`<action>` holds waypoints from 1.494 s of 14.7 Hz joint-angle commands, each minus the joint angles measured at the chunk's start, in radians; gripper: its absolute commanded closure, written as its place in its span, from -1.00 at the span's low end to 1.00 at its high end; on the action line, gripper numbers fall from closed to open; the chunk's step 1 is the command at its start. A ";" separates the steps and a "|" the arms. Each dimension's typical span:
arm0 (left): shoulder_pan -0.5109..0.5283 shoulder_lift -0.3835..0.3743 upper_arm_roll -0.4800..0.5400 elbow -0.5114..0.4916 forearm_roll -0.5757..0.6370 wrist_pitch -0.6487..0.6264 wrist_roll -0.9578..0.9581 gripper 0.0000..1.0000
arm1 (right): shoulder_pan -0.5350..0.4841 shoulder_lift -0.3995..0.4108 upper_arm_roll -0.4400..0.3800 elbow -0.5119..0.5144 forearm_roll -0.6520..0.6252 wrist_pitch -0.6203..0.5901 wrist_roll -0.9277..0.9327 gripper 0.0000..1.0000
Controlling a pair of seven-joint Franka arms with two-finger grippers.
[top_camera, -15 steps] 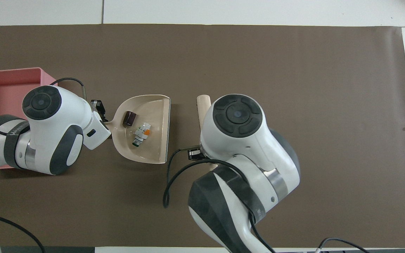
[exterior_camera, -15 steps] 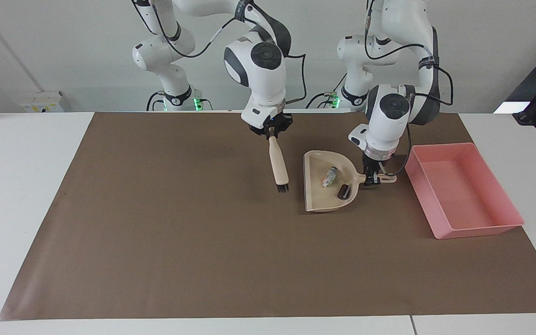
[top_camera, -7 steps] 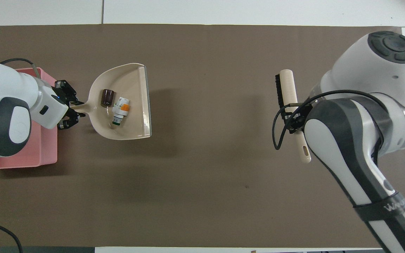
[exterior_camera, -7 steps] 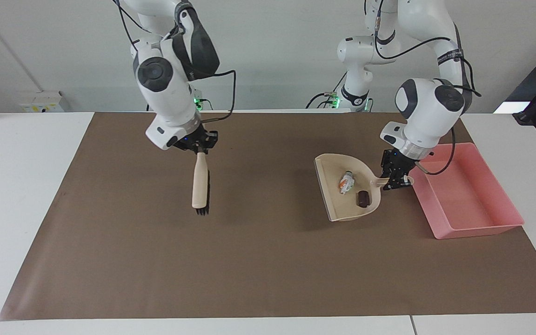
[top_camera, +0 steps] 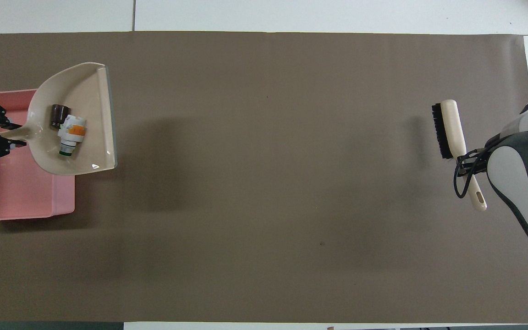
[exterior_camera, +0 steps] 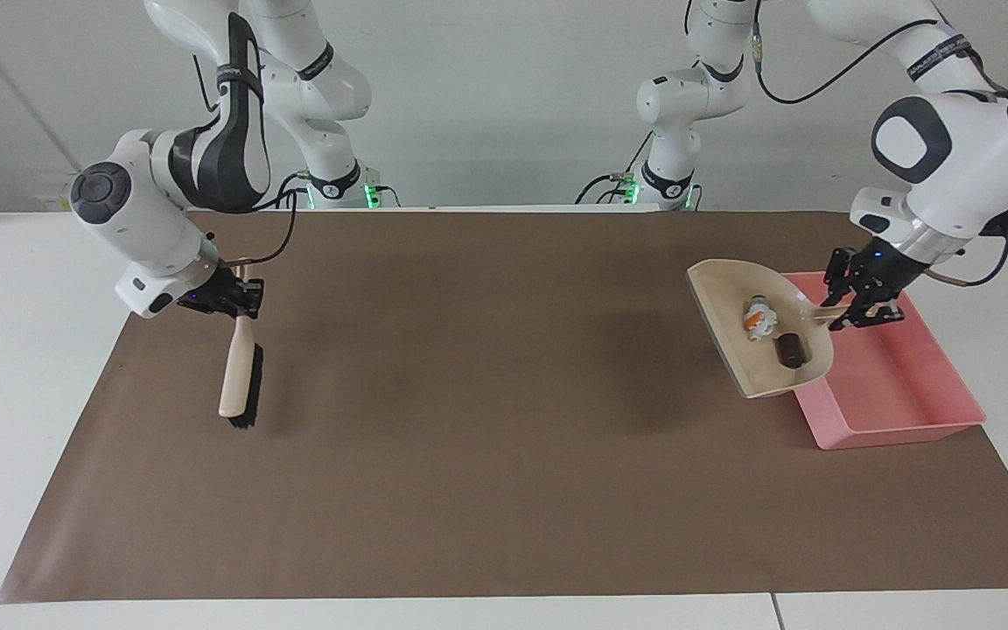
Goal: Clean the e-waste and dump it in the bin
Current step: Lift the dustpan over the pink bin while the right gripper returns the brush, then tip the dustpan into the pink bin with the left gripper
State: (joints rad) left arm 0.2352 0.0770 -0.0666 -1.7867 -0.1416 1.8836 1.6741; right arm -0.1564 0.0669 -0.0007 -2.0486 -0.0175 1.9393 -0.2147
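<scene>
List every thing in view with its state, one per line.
Dustpan: lifted, tilted, partly over the bin, parts inside.
E-waste: lying in the dustpan, not yet dumped.
Bin: on the mat, no parts in it.
Brush: held up, bristles down.
Left gripper: shut on the dustpan's handle.
Right gripper: shut on the brush's handle.

Two robot arms are in view, each ending in one end effector: the left end effector (exterior_camera: 858, 297) at the right of the facing frame, the right end effector (exterior_camera: 237, 296) at its left. There is one beige dustpan (exterior_camera: 736, 324), one pink bin (exterior_camera: 906, 394) and one brush (exterior_camera: 240, 385). In the dustpan lie two pieces of e-waste: one white block (exterior_camera: 758, 317) and one dark cylinder (exterior_camera: 790, 348); one brown mat (exterior_camera: 504, 455) covers the one white worktop (exterior_camera: 23, 350).
</scene>
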 commanded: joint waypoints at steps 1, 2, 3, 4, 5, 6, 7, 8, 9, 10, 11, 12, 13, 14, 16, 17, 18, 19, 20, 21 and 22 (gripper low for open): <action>0.096 0.017 -0.002 0.047 -0.020 -0.031 0.097 1.00 | -0.055 -0.045 0.018 -0.096 -0.033 0.108 -0.051 1.00; 0.127 0.023 0.001 0.055 -0.013 -0.020 0.114 1.00 | -0.063 -0.050 0.019 -0.110 -0.033 0.113 -0.049 1.00; 0.148 0.024 0.004 0.059 0.006 -0.018 0.115 1.00 | -0.058 -0.062 0.019 -0.134 -0.033 0.127 -0.042 1.00; 0.154 0.038 0.008 0.070 0.045 -0.011 0.108 1.00 | -0.055 -0.070 0.018 -0.166 -0.033 0.165 -0.037 1.00; 0.156 0.050 0.019 0.095 0.104 -0.003 0.105 1.00 | -0.057 -0.082 0.018 -0.197 -0.033 0.194 -0.032 1.00; 0.154 0.058 0.039 0.110 0.166 0.005 0.104 1.00 | -0.058 -0.087 0.018 -0.215 -0.033 0.202 -0.028 1.00; 0.154 0.063 0.054 0.112 0.203 0.028 0.102 1.00 | -0.057 -0.093 0.019 -0.225 -0.033 0.199 -0.003 1.00; 0.154 0.064 0.060 0.112 0.230 0.060 0.102 1.00 | -0.055 -0.099 0.019 -0.237 -0.033 0.199 0.030 1.00; 0.154 0.064 0.068 0.104 0.281 0.092 0.102 1.00 | -0.054 -0.104 0.019 -0.252 -0.033 0.204 0.066 0.99; 0.151 0.064 0.068 0.095 0.359 0.118 0.102 1.00 | -0.055 -0.105 0.019 -0.254 -0.033 0.202 0.078 0.99; 0.147 0.064 0.068 0.084 0.434 0.132 0.102 1.00 | -0.058 -0.105 0.018 -0.254 -0.035 0.201 0.077 0.99; 0.145 0.063 0.065 0.079 0.488 0.144 0.099 1.00 | -0.061 -0.108 0.019 -0.257 -0.033 0.198 0.077 0.99; 0.144 0.063 0.068 0.072 0.516 0.166 0.099 1.00 | -0.063 -0.114 0.019 -0.269 -0.033 0.199 0.074 0.99; 0.142 0.063 0.068 0.060 0.549 0.202 0.099 1.00 | -0.063 -0.116 0.019 -0.278 -0.035 0.204 0.069 0.98; 0.135 0.055 0.065 0.027 0.635 0.255 0.075 1.00 | -0.064 -0.118 0.018 -0.278 -0.035 0.201 0.051 0.98; 0.127 0.047 0.068 0.000 0.687 0.258 0.040 1.00 | -0.069 -0.119 0.018 -0.280 -0.036 0.201 0.041 0.98; 0.109 0.032 0.065 -0.035 0.761 0.264 -0.012 1.00 | -0.077 -0.119 0.018 -0.280 -0.048 0.201 0.040 0.98; 0.087 0.018 0.065 -0.064 0.843 0.266 -0.084 1.00 | -0.080 -0.119 0.018 -0.282 -0.058 0.201 0.040 0.97; 0.067 0.011 0.065 -0.085 0.900 0.266 -0.141 1.00 | -0.084 -0.121 0.018 -0.283 -0.061 0.201 0.028 0.96; 0.044 0.000 0.065 -0.104 0.959 0.267 -0.177 1.00 | -0.095 -0.124 0.018 -0.291 -0.061 0.205 0.009 0.96; 0.020 -0.006 0.065 -0.120 1.025 0.266 -0.197 1.00 | -0.098 -0.125 0.019 -0.295 -0.061 0.207 0.008 0.96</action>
State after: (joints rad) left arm 0.3012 0.1307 -0.0125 -1.8364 0.7827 2.1285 1.5382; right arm -0.2277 -0.0228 0.0070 -2.3069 -0.0627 2.1229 -0.1778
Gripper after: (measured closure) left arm 0.678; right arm 0.749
